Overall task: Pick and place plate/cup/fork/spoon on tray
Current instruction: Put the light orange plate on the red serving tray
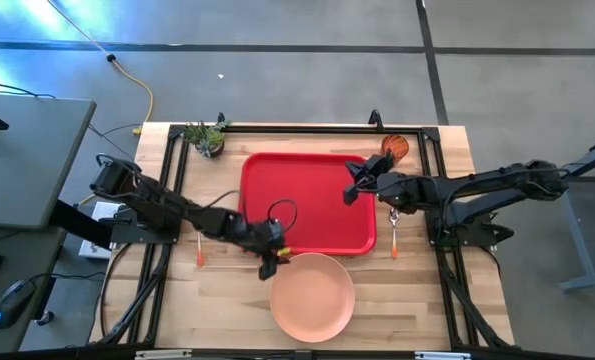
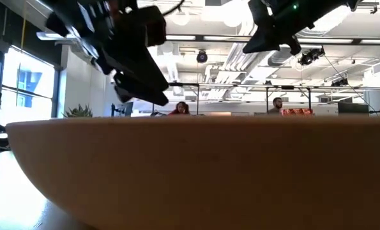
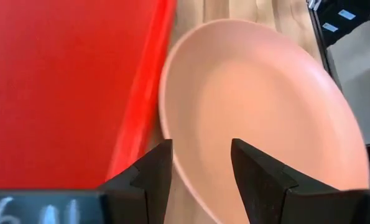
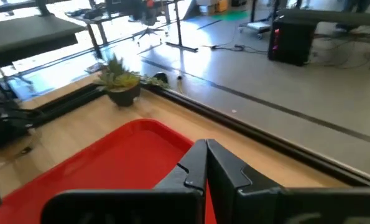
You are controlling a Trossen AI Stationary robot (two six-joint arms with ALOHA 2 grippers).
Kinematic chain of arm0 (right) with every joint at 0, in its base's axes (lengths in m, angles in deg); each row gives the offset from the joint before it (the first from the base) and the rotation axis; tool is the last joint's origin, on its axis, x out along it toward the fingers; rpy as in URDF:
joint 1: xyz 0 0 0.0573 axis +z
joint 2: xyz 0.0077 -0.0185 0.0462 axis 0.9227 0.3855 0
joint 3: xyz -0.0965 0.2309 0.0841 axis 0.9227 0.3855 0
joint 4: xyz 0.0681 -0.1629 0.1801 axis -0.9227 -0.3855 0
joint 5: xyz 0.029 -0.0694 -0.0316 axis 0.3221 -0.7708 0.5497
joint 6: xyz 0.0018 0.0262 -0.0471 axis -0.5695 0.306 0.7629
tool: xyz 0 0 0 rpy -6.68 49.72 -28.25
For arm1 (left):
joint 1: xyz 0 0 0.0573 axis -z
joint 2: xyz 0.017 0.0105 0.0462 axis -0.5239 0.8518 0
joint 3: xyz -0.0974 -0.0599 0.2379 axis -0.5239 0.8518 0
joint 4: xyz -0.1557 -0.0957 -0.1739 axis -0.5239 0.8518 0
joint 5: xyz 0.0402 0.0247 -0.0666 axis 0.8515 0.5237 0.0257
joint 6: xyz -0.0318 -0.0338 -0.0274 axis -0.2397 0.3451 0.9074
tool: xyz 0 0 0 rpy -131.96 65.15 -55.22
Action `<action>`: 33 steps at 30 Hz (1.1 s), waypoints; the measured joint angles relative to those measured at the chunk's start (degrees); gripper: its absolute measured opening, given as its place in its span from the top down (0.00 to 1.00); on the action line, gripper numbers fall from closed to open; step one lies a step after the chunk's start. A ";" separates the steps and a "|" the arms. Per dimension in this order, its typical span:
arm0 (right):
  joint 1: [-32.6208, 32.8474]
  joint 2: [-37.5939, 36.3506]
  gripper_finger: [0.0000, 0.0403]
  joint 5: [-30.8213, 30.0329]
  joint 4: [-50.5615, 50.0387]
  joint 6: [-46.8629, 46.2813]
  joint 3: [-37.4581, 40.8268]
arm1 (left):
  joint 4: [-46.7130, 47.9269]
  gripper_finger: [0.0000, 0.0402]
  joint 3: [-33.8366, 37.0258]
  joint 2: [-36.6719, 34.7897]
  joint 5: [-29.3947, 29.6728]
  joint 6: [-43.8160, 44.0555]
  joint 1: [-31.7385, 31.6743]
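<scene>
On the wooden desk (image 1: 227, 300), the red tray (image 1: 307, 200) lies near the middle. The peach plate (image 1: 313, 296) sits on the bare wood at about six o'clock from the tray's centre, its rim just beside the tray's near edge; whether they touch cannot be told.

The left hand (image 1: 269, 262) hangs at the plate's ten o'clock edge, by the tray's near left corner. In the left wrist view its two dark fingers (image 3: 152, 174) stand apart, with the plate's rim (image 3: 191, 168) showing in the gap between them and nothing clamped. In the low view the plate (image 2: 196, 172) fills the foreground as a broad curved wall, with the left hand (image 2: 142, 80) dark above it.

The right hand (image 1: 354, 190) hovers over the tray's right side, toward its far right corner. In the right wrist view its fingers (image 4: 194, 168) are pressed together with nothing held, above the tray's red surface (image 4: 110, 168).

The cup (image 1: 394, 147) stands on the desk at about two o'clock from the tray, just off its far right corner. A utensil with an orange handle (image 1: 394, 238) lies at three o'clock beside the tray's right edge, its head visible beside the right arm. Another orange-handled utensil (image 1: 199, 250) lies at about eight o'clock, off the tray's left side, its head covered by the left arm. A small potted plant (image 1: 209, 138) stands at ten o'clock, near the desk's far left.
</scene>
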 joint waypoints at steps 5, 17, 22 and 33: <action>2.75 0.00 1.00 3.93 -1.38 -0.64 -0.01 | 0.80 0.62 0.00 0.00 5.25 2.57 2.90; 5.53 -0.02 1.00 0.70 -2.47 0.43 -0.01 | 4.05 0.62 -1.76 6.98 6.09 6.59 3.88; 5.53 -0.02 1.00 -0.46 -2.39 0.71 -0.04 | 6.22 0.62 -4.21 9.31 4.21 5.51 3.92; 5.53 -0.04 1.00 -0.07 -2.06 0.91 -0.04 | 8.90 0.76 -5.18 11.69 0.68 5.02 3.85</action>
